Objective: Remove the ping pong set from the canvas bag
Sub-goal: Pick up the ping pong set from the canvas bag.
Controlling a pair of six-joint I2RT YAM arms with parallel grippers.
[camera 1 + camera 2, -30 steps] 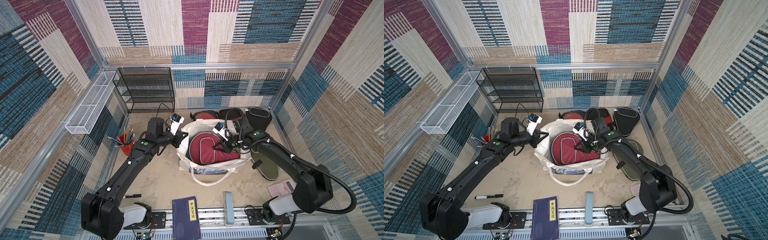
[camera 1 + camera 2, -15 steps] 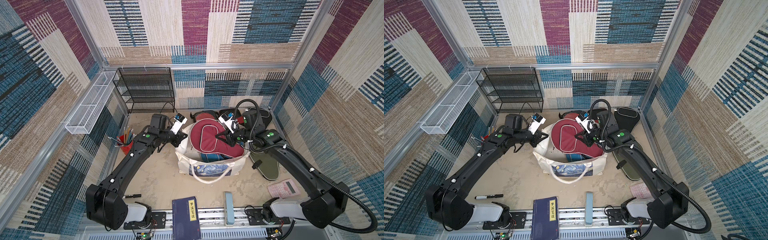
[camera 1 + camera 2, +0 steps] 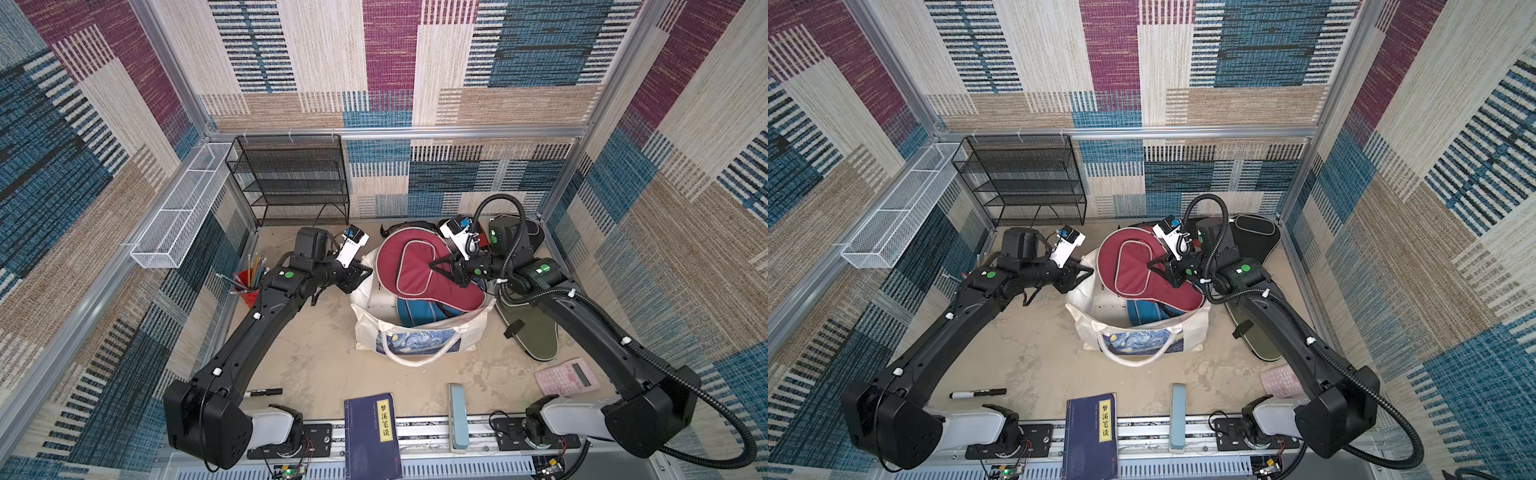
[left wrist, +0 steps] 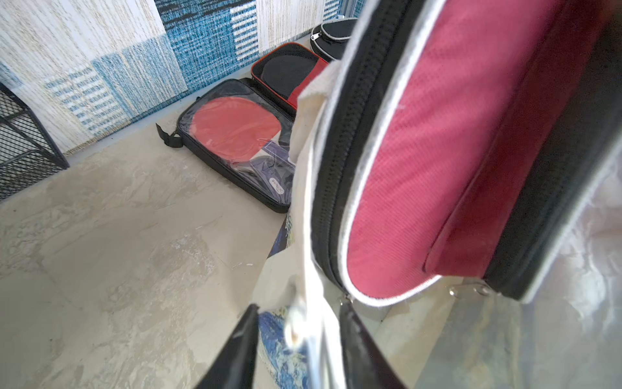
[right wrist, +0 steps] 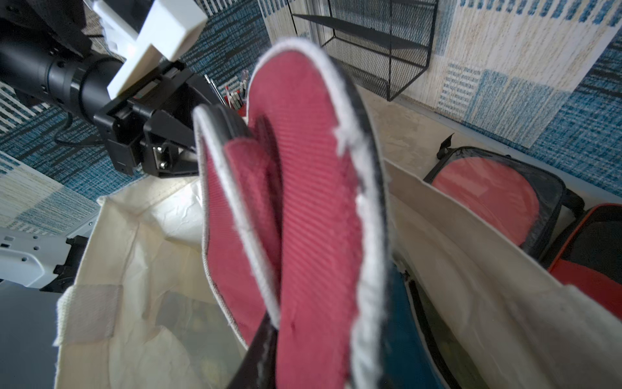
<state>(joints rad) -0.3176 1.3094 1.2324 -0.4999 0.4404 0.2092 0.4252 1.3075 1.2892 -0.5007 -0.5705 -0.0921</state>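
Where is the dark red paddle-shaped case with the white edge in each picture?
Top view: the maroon paddle-shaped fabric case is mid-picture, sticking out of the cream canvas bag.
Top view: mid-picture again, over the bag.
Left wrist: fills the right side, very close.
Right wrist: stands up the middle.
Shared landmark: that bag, under the case in all four.

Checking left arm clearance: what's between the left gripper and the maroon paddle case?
Only the canvas bag's cream rim: the left wrist view shows it between the left gripper's parted fingers, beside the maroon paddle case.
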